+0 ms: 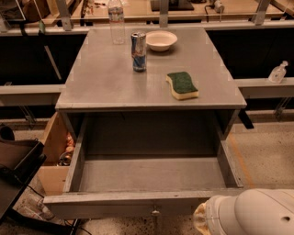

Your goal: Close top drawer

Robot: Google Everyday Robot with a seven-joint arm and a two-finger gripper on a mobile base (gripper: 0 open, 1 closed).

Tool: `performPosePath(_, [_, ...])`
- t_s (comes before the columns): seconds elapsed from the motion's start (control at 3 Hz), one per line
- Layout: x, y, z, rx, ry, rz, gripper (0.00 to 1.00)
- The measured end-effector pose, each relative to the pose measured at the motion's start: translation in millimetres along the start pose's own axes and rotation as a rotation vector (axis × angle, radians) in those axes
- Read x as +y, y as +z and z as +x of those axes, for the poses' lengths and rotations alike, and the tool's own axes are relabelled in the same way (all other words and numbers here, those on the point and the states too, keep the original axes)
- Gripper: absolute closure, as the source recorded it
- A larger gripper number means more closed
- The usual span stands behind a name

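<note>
I cannot read the label on the can (138, 51). The top drawer (124, 200) gapes open, its front beside my arm (250, 215) at lower right; my gripper sits in frame, shut.

Workshop — long wooden workbenches (202, 13) behind

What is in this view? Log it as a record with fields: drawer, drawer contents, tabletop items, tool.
drawer: wide grey wooden drawer with a small round metal knob, pulled far out of the grey table, not yet closed
drawer contents: none visible
tabletop items: clear plastic water bottle, blue and silver drink can, round white bowl, green and yellow sponge
tool: at the bottom right of the view, at the end of the white robot arm, low beside the right part of the drawer's front
</note>
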State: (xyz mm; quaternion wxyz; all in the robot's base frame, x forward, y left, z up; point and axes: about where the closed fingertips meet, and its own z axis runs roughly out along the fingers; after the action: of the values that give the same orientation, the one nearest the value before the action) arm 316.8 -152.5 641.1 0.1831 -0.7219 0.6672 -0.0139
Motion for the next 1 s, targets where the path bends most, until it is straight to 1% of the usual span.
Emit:
performPosePath(0.33, [-29.4, 8.1, 15.2, -0.003, -0.042, 0.058, 1.00])
performPosePath(0.67, [-36.1, 9.9, 19.0, -0.003, -0.053, 0.069, 1.00])
performPosePath(1.0, [-67.7, 15.4, 33.8, -0.015, -0.069, 0.101, 1.00])
